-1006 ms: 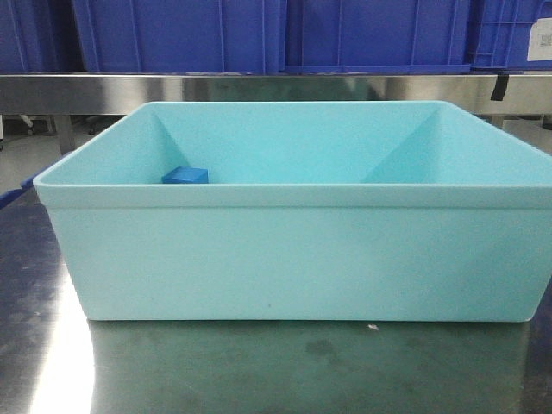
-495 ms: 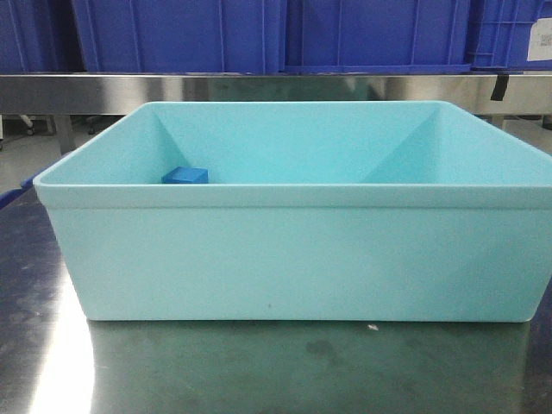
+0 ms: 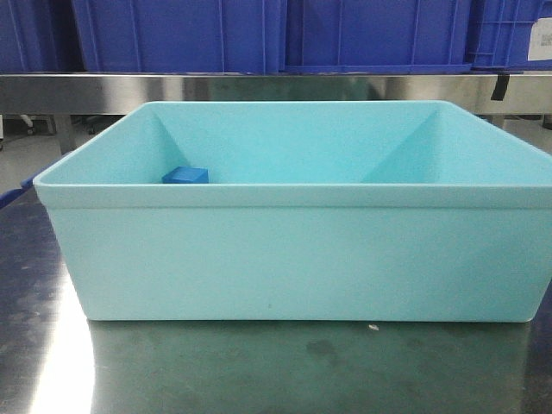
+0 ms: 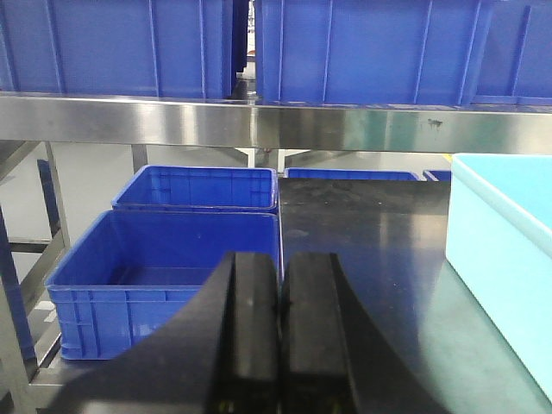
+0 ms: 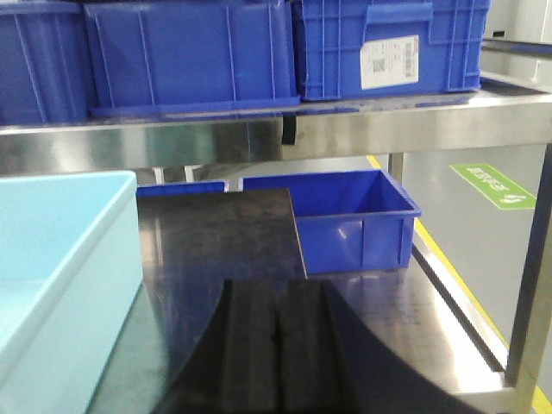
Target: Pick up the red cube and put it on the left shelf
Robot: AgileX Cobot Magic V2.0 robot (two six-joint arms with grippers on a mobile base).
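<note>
While your black left gripper (image 4: 282,269) and black right gripper (image 5: 278,297) sit pinched together, you've a small blue cube (image 3: 185,176) far-left inside the pale turquoise plastic tub (image 3: 293,259).

Pale turquoise tub (image 3: 293,259) seen standing on dark reflective tabletop (image 3: 285,371), most of front view filled by it. Small blue cube (image 3: 185,176) seen inside tub near left wall, lower part hidden by front rim. Black mat (image 5: 224,233) laid on tabletop just right of tub. Open blue bin (image 5: 345,216) seen beside mat's far right edge. Green floor marking (image 5: 498,185) and yellow line (image 5: 448,276) seen at right.
</note>
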